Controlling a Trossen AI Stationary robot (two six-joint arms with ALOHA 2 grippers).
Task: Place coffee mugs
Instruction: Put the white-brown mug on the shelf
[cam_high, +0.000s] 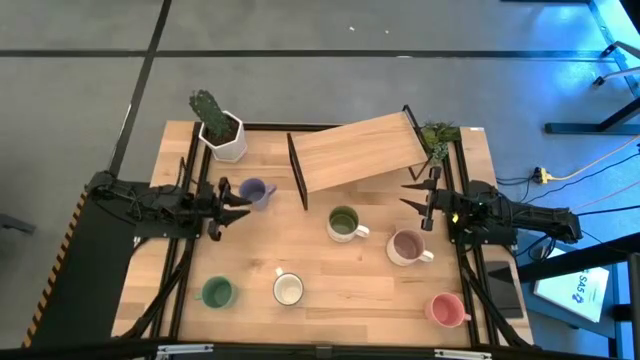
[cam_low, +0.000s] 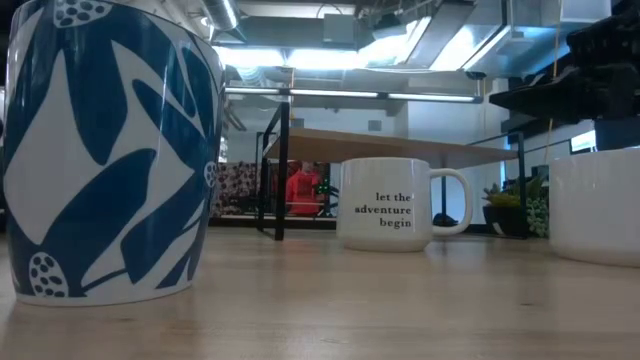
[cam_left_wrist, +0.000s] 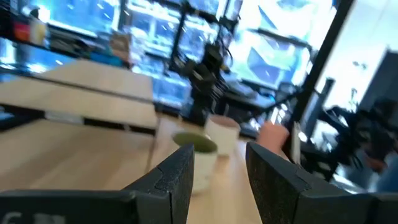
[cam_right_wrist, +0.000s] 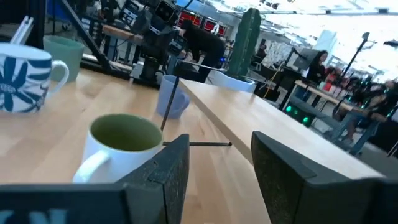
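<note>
Six mugs stand upright on the wooden table: lavender-blue (cam_high: 256, 192), olive green inside (cam_high: 343, 224), mauve (cam_high: 406, 246), teal green (cam_high: 218, 293), white with a blue leaf print (cam_high: 288, 289) and pink (cam_high: 445, 309). My left gripper (cam_high: 233, 201) is open and hovers just left of the lavender-blue mug, with nothing between its fingers (cam_left_wrist: 217, 180). My right gripper (cam_high: 414, 195) is open near the table's right edge, beyond the mauve mug. In its wrist view it points toward the olive green mug (cam_right_wrist: 118, 140) and the lavender-blue mug (cam_right_wrist: 173, 96).
A wooden shelf board on black metal legs (cam_high: 355, 150) stands across the far middle of the table. A white hexagonal cactus pot (cam_high: 222, 132) sits at the far left corner and a small green plant (cam_high: 438, 134) at the far right. People show in the room behind.
</note>
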